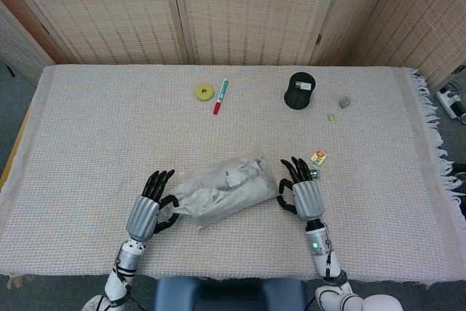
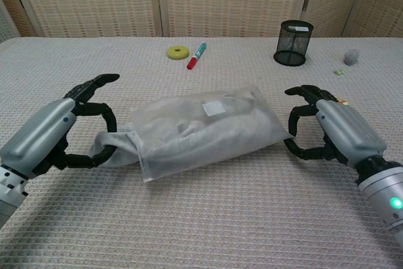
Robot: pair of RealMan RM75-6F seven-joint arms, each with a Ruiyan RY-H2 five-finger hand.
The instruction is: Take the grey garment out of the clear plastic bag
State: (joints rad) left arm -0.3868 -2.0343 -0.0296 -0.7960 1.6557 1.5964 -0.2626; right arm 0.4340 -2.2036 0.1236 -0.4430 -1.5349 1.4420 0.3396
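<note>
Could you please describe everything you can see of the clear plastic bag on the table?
The clear plastic bag is a crinkled, translucent pouch lying flat near the front of the cloth-covered table, slightly askew. A white label sits on its upper face. It is still stuffed with the grey garment, a bit of which pokes out of the end facing the left hand, whose fingers curl around that fabric. The right hand has its fingers at the opposite end; whether it grips the bag is unclear.

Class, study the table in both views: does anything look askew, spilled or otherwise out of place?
Only mildly. The clear plastic bag lies skewed across the table, with grey garment spilling from its open end by the left hand. A few tiny scraps lie scattered near the right hand. Nothing looks damaged.
</note>
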